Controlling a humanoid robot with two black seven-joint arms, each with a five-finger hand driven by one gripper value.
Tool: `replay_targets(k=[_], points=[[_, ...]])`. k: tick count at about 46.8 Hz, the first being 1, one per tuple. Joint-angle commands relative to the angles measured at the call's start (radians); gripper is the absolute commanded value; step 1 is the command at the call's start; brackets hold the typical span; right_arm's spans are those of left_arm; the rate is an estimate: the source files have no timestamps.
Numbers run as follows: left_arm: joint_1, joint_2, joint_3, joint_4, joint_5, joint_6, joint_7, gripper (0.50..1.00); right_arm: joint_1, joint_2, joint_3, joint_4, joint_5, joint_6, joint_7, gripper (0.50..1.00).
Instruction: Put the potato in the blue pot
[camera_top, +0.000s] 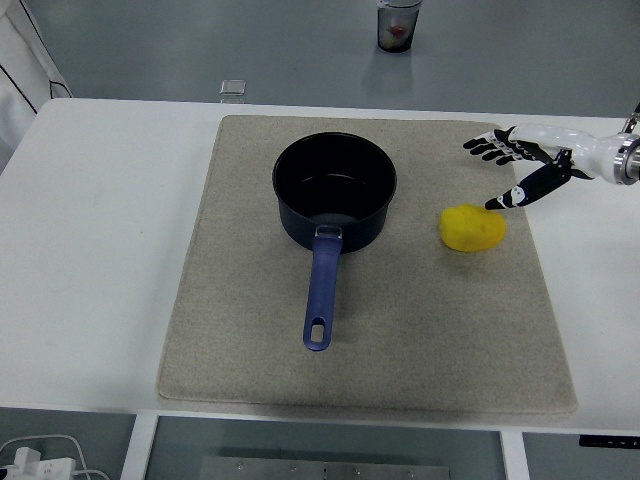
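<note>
Head view shows no brand, label or writing that can be read on anything in sight. The potato (472, 228) is a smooth, bright yellow oval lying on its side on the right part of a beige mat (400, 330) that covers most of the white table (90, 250). It sits apart from the blue pot (335, 192), to that pot's right, with bare mat between them.

The pot is dark blue, round and upright, with a dark, glossy inside that holds nothing visible. Its lighter blue handle (320, 295) points toward the table's near edge and ends in a hanging hole.

The right hand (518, 165) comes in from the right edge, white and black, just beyond and to the right of the potato. Its fingers (490, 150) are spread and stretched out, the thumb hanging lower toward the potato, and they hold nothing; whether the thumb tip touches the potato cannot be told.

At the table's far edge, behind the mat, sits a small grey metal fitting. Beyond the table, on the grey floor, stands a clear cup (398, 24) with something reddish inside.
</note>
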Motion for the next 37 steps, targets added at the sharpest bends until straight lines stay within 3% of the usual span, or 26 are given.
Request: replay_targets(k=[1,8,13,19,37], points=[[0.000,0.000,0.000,-0.001,0.000,0.000,0.000,0.996,-0.002,-0.007,0.000,0.029,-0.036,0.021,0.000,0.932],[0.000,0.000,0.000,0.000,0.000,0.000,0.000,0.996,-0.003,-0.010,-0.018,0.034,-0.066,0.016,0.005,0.932],[0.000,0.000,0.000,0.000,0.000,0.000,0.000,0.996,-0.026,-0.020,-0.020,0.036,-0.085,0.001,0.040,0.932],[0.000,0.000,0.000,0.000,0.000,0.000,0.000,0.996,-0.064,-0.020,-0.019,0.043,-0.121,-0.043,0.061,0.932],[0.000,0.000,0.000,0.000,0.000,0.000,0.000,0.996,-0.127,-0.009,-0.019,0.085,-0.129,-0.157,0.061,0.932]])
